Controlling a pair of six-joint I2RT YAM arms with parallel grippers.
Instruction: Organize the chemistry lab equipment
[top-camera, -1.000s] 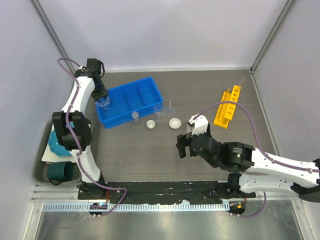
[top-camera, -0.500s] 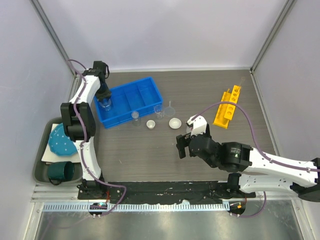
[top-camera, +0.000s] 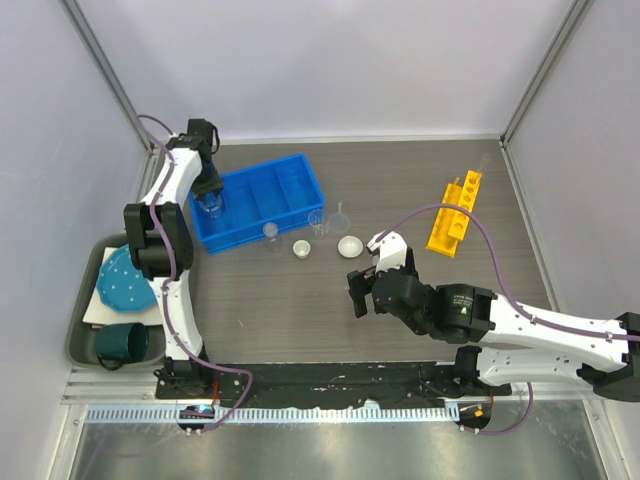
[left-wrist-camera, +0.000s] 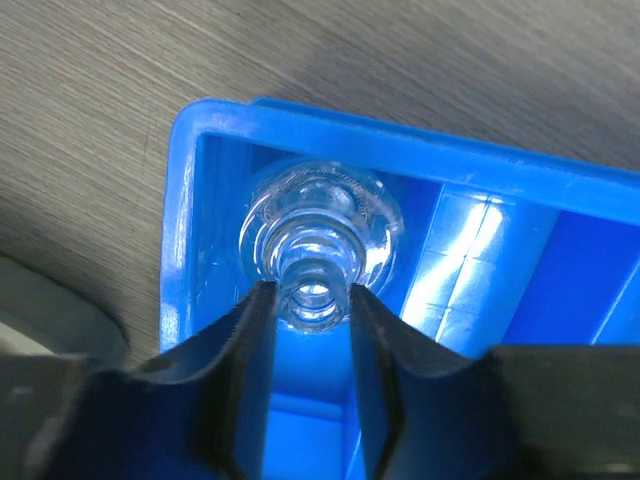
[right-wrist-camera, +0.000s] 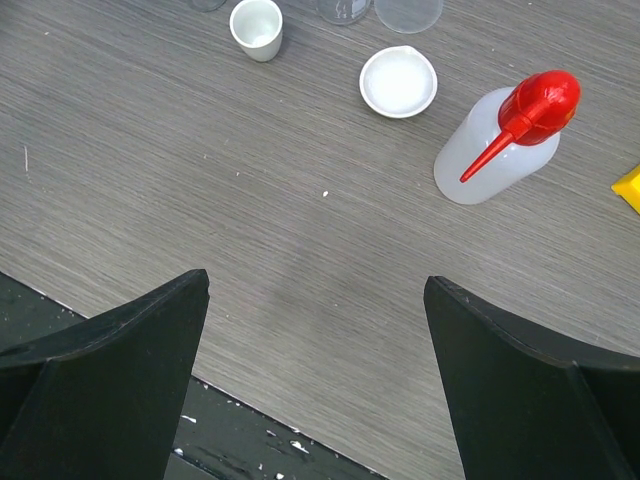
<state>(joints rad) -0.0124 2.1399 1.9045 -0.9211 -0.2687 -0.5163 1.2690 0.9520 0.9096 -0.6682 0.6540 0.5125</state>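
From above, we saw the left gripper at the left end compartment of a blue bin, its fingers holding a small clear glass flask. Just beside the bin, on the dark wood-grain surface, stood a clear vial, a white cup, a clear beaker, a funnel and a white round dish. A yellow holed rack lay well apart on the right. The right gripper hung near the dish.

At the left wrist, both black fingers pressed the glass flask's ribbed neck. Its round, transparent body sat in the blue bin's corner.

At the right wrist, the right gripper's fingers stood wide apart and held nothing. Beyond them we saw the white round dish, the white cup and an upright clear squeeze bottle with a red cap and spout.
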